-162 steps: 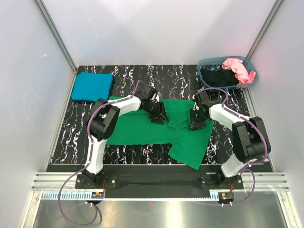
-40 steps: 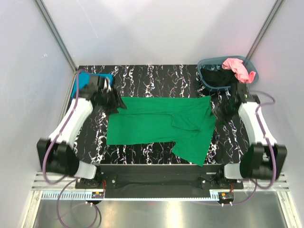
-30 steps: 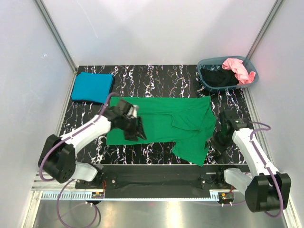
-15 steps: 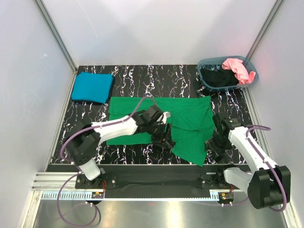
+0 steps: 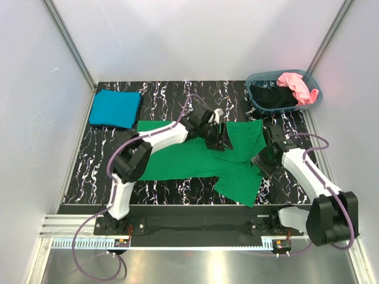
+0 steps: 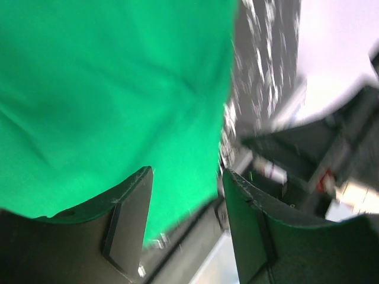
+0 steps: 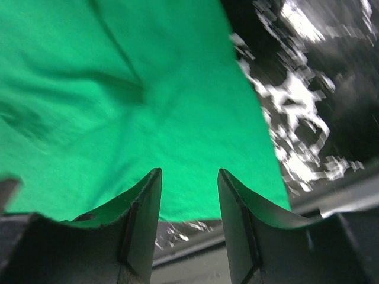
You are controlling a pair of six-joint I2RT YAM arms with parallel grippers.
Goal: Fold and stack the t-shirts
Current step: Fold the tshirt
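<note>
A bright green t-shirt [image 5: 183, 163] lies spread on the black marbled table [image 5: 177, 94], its right part bunched into a flap. My left gripper [image 5: 217, 136] hangs over the shirt's upper middle, jaws open and nothing between them; its wrist view shows green cloth [image 6: 118, 89] beneath the gripper [image 6: 186, 177]. My right gripper [image 5: 263, 160] hovers open over the shirt's right edge, and below the gripper [image 7: 189, 176] its wrist view shows cloth [image 7: 148, 89] ending at the marbled top. A folded teal t-shirt [image 5: 115, 108] rests at the back left. Pink [image 5: 296, 86] and black [image 5: 269, 97] t-shirts sit in the basket.
The grey-blue oval basket [image 5: 265, 75] stands at the back right corner. White walls close in the table on three sides. The metal rail with both arm bases [image 5: 201, 225] runs along the near edge.
My left gripper has swung from the teal shirt, past the green shirt's front, to its upper middle. My right gripper has come in from the right side to the shirt's right edge.
</note>
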